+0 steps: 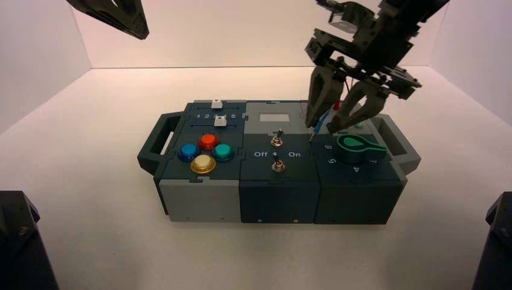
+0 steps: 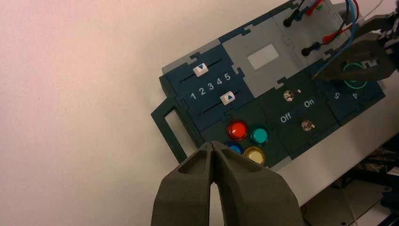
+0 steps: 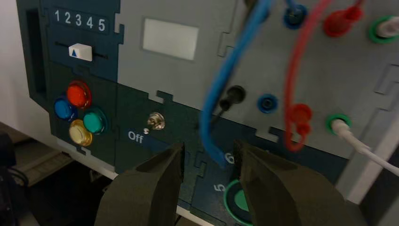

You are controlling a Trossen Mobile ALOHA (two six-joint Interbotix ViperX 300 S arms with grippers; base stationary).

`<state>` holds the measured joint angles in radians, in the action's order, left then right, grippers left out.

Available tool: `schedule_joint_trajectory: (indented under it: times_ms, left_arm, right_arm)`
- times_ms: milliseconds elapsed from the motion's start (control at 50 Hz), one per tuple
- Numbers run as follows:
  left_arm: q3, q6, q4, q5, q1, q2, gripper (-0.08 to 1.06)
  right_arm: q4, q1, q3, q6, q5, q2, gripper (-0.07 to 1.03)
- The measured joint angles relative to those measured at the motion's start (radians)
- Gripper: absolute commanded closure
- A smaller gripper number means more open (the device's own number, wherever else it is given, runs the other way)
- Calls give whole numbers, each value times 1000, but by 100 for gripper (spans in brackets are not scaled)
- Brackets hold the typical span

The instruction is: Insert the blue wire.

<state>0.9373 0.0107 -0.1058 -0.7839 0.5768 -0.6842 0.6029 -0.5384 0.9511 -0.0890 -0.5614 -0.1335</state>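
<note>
A: Right wrist view: where's the blue wire?

B: It loops down from the far side of the box's grey socket panel and hangs between the fingers of the right pincer, which are spread and not gripping it. An empty blue socket sits just beside the loop.

A: How will it handle?

B: Light and floppy, I'd judge; the cable bends anywhere. The stiff plug body is the place to pinch, close behind the pin, so the tip can be steered. The plug end isn't clear here.

A: And the left pincer?

B: Pressed together, parked high over the left, away from the wires.
</note>
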Motion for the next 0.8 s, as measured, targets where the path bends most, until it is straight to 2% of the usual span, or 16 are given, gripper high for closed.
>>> schedule_joint_trajectory:
  times_ms: [460, 800]
  left_arm:
    - [0, 0, 2, -11, 0, -60, 101]
    - [0, -2, 5, -15, 0, -55, 101]
  right_arm:
    - [0, -9, -11, 2, 2, 17, 46]
    - [-3, -8, -11, 6, -2, 2, 50]
